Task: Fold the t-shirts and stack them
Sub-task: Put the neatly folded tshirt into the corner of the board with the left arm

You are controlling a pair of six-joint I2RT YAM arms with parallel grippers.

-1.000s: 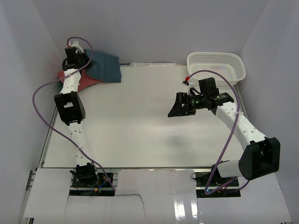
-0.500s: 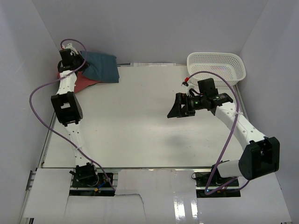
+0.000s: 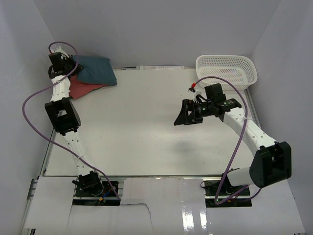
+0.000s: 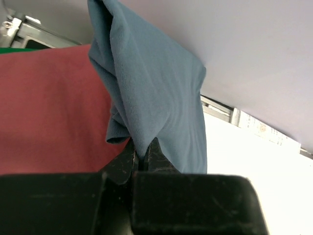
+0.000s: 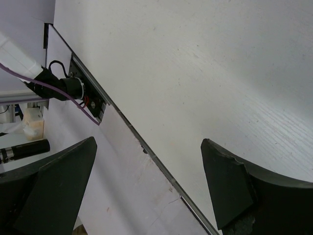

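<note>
The dark teal-blue t-shirt [image 3: 95,69] lies bunched at the far left corner of the table, on top of the coral-red t-shirt [image 3: 80,88]. My left gripper [image 3: 68,63] is shut on a fold of the teal shirt [image 4: 156,98] and holds it lifted over the red shirt [image 4: 49,107]. My right gripper [image 3: 182,114] is open and empty, hovering above the middle right of the table, with its fingers [image 5: 230,181] spread wide.
A white lattice basket [image 3: 226,68] stands at the far right corner. White walls enclose the table on the left, back and right. The table's near edge and a cable base [image 5: 63,88] show in the right wrist view.
My left gripper has moved left, dragging the teal shirt with it and uncovering more of the red shirt. The right arm has barely moved.
</note>
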